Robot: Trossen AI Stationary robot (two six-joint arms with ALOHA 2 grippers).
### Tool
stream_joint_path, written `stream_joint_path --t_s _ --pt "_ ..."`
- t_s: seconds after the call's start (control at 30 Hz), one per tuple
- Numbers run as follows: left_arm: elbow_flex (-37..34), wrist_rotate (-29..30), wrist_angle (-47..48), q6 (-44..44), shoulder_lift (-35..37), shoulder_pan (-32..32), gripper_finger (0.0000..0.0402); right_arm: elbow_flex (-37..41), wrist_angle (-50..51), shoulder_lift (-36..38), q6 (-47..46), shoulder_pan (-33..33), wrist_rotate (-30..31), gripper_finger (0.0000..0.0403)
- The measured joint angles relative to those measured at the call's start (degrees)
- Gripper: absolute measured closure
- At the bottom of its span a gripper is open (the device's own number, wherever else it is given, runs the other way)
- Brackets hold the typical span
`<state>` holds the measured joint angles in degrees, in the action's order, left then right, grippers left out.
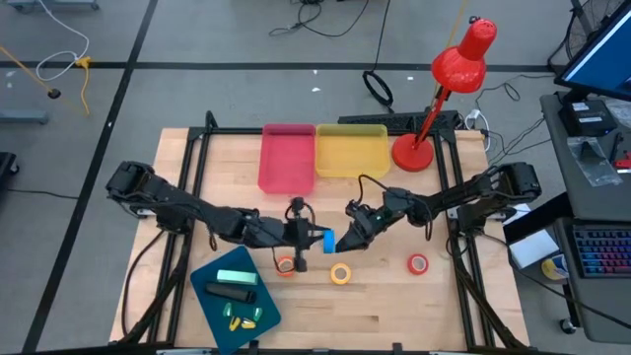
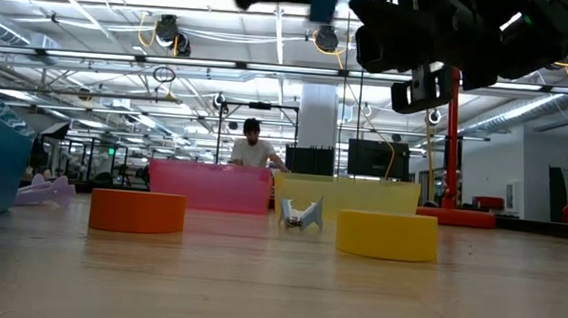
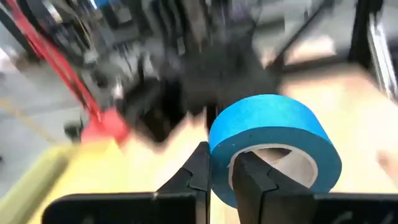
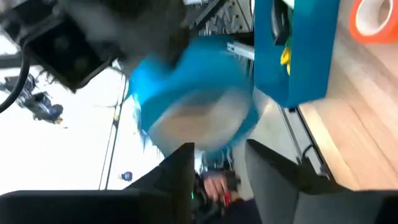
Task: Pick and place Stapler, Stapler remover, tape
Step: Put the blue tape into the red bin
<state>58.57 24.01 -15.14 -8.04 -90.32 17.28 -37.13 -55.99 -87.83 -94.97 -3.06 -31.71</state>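
Above the middle of the bench the two hands meet over the blue tape roll [image 1: 328, 240], and it looks like a handover in mid-air. The left hand [image 1: 314, 238] is clamped on the roll's wall, one finger inside the pale core and one outside, as its wrist view shows [image 3: 273, 149]. The right hand [image 1: 345, 241] sits just beside the roll with its fingers parted around it rather than pinching, so I judge the roll's weight now rests with the left arm. Carrying the roll clear of the wood keeps it from dragging across the other rolls lying below. The orange tape roll [image 1: 286, 264] lies flat near the front edge, the yellow tape roll [image 1: 340, 274] just to its right, and the red tape roll [image 1: 418, 263] well apart toward the right edge. Two bins stand side by side at the back edge: the pink bin [image 1: 287, 158] and the yellow bin [image 1: 352, 150], both showing nothing inside from above. A blue tray [image 1: 210, 294] sits at the front left corner and holds a pale green block, a dark stapler-like piece [image 1: 229, 293] and a few small yellow-green items. A red desk lamp [image 1: 434, 108] stands at the back right corner, clear of the work.
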Motion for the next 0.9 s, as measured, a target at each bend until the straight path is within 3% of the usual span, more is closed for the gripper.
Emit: stream_joint_path --t_s 0.13,0.23,0.33,0.43,0.67,0.9 --pt "-0.1 3.4 18.6 4.0 5.7 0.2 0.0368 0.0 0.2 0.0 0.4 -0.1 -1.5 0.0235" --pt "-0.1 10.4 31.4 9.8 10.8 -0.6 0.0368 0.0 0.4 0.0 2.0 0.1 -1.3 0.0222" --pt "-0.1 16.9 38.7 16.5 14.4 -4.1 0.0368 0.0 1.0 0.0 3.4 0.2 -0.9 0.0216" --pt "0.0 17.9 39.4 21.4 15.9 -10.8 0.0368 0.0 1.1 0.0 4.3 0.8 0.4 0.0215" --pt "-0.1 9.5 39.0 21.3 11.7 -31.1 0.0368 0.0 0.6 0.0 4.8 2.4 0.4 0.0218" --pt "-0.1 -6.0 39.0 24.4 2.7 -46.9 0.0368 0.0 0.6 0.0 6.8 2.4 0.4 0.0221"
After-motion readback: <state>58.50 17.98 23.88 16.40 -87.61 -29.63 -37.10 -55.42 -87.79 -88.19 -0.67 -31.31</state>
